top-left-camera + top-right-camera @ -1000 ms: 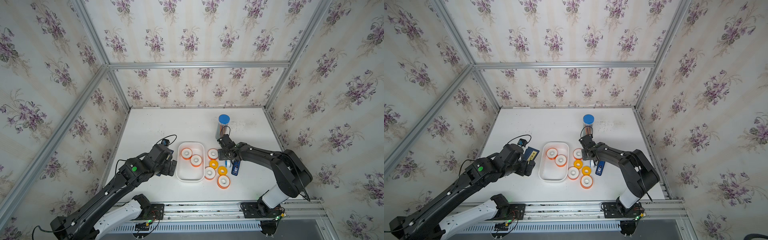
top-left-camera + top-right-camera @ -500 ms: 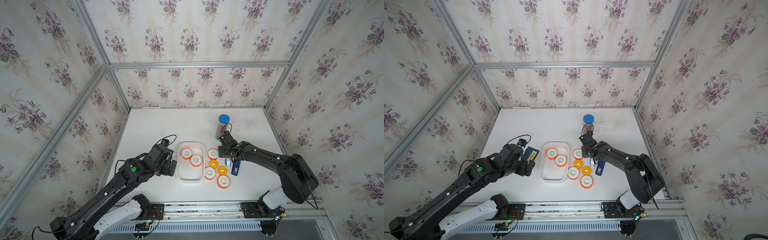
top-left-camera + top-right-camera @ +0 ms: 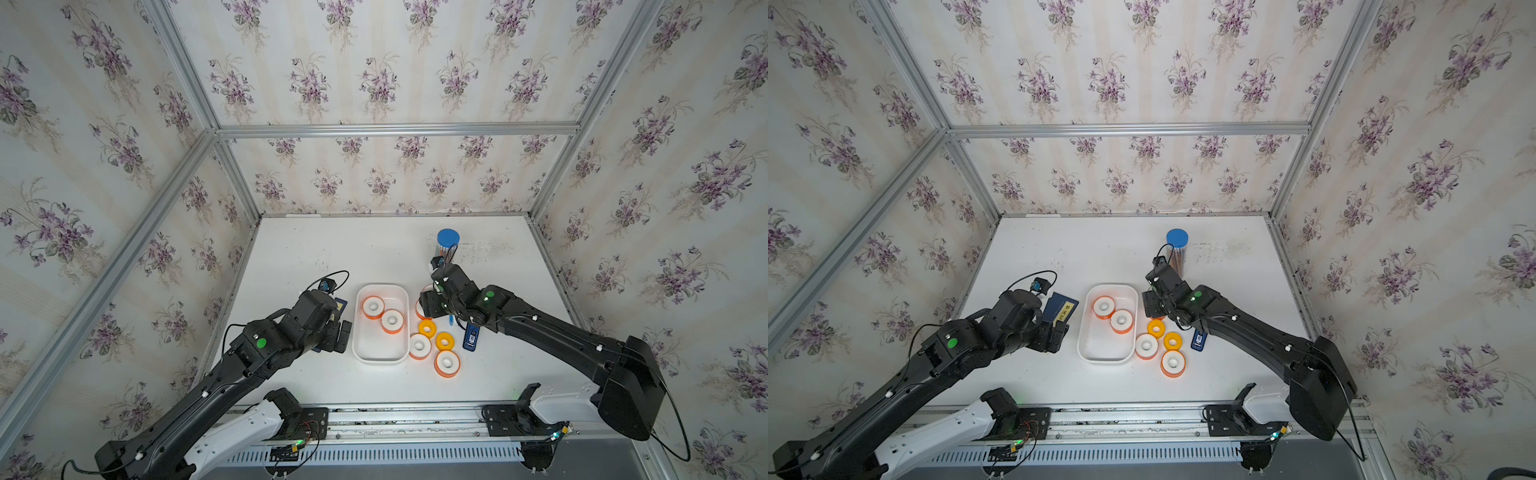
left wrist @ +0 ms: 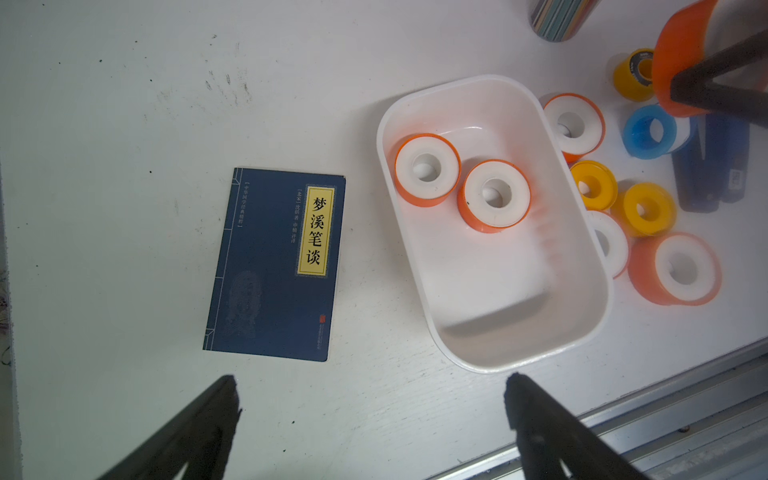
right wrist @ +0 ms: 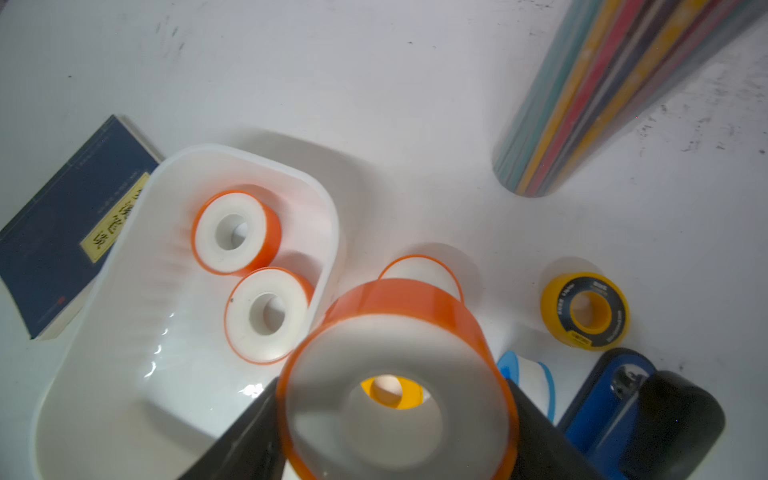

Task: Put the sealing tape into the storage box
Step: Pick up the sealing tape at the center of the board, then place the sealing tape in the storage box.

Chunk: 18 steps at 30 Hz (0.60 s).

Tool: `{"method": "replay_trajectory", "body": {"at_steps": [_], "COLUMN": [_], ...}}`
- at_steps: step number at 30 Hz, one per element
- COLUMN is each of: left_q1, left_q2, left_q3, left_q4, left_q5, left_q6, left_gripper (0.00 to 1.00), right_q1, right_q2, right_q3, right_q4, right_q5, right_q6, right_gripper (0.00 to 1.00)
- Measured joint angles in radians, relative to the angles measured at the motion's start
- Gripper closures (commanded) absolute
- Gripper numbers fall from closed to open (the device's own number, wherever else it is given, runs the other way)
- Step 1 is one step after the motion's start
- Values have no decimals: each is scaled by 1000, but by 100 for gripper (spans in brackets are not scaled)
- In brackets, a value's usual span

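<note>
In the lower centre of the right wrist frame, the right claw (image 5: 395,436) gripped an orange-rimmed sealing tape roll (image 5: 395,328) clear of the desk (image 5: 374,104), beside the storage box (image 5: 124,316) and apparently short of its rim. Released there, it could strike the rim and roll off among the loose rolls (image 4: 644,210). The left claw (image 4: 370,395) hung open, empty.

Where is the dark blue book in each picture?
Top view: book mostly hidden behind the left arm, a corner peeking out beside the storage box.
Top view: book with yellow label showing, between left arm and storage box.
Left wrist: book lying flat, close beside the storage box.
Right wrist: book partly hidden behind the storage box wall.
Landmark: the white storage box, right next to it everywhere.
</note>
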Motion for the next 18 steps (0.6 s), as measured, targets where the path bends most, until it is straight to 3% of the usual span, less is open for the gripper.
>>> {"method": "replay_trajectory", "body": {"at_steps": [18], "left_q1": [0], "left_q2": [-83], "left_q3": [-11], "left_q4": [1], "left_q5": [-24], "left_q6": [-8], "left_gripper": [0], "right_q1": [230], "right_q2": [260], "right_q3": [108], "right_q4": [87], "right_q5": [-150], "right_q6": [55], "right_gripper": [33]}}
